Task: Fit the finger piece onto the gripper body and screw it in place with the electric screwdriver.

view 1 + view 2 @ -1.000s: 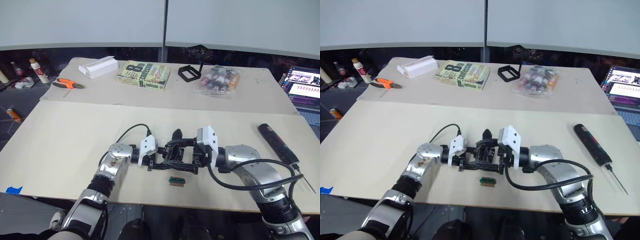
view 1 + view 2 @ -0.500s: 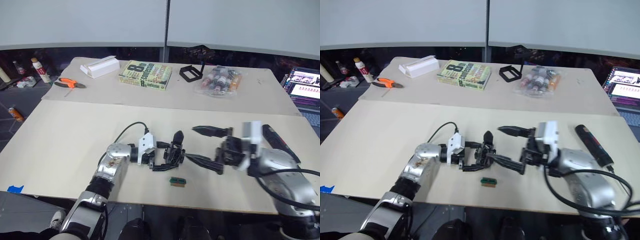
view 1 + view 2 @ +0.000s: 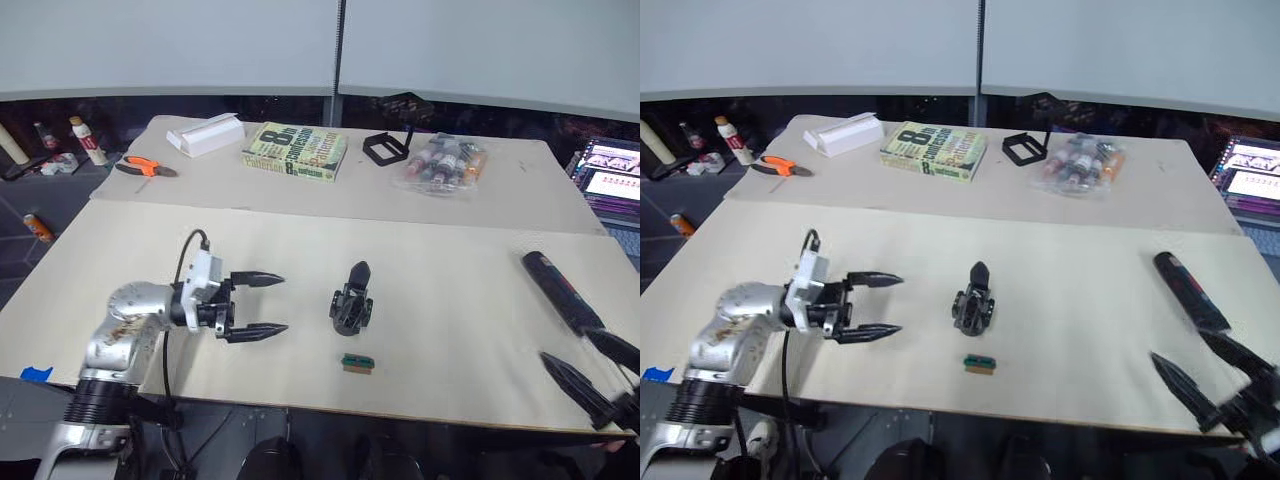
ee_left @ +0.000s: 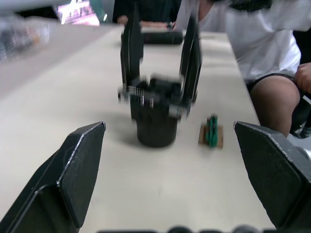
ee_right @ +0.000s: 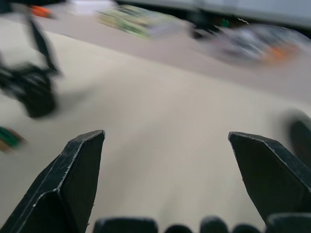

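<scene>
table [image 3: 460, 300]: matt pale board | gripper body [image 3: 352, 298]: matt black plastic | electric screwdriver [image 3: 558, 290]: black, matt

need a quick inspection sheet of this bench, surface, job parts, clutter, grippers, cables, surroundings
Surface: pale table, a second table butted behind it.
Job's things: gripper body stands upright mid-table, apart from both grippers; the electric screwdriver lies near the table's right edge; a separate finger piece cannot be told apart.
Clutter: small green-and-tan block in front of the body; on the rear table a book, white box, orange pliers, black frame, bag of bottles.
Grippers: left gripper open, empty, left of the body; right gripper open, empty, near the screwdriver.
Cables: black cable on the left wrist.
Surroundings: laptop at right; a seated person in the left wrist view.
</scene>
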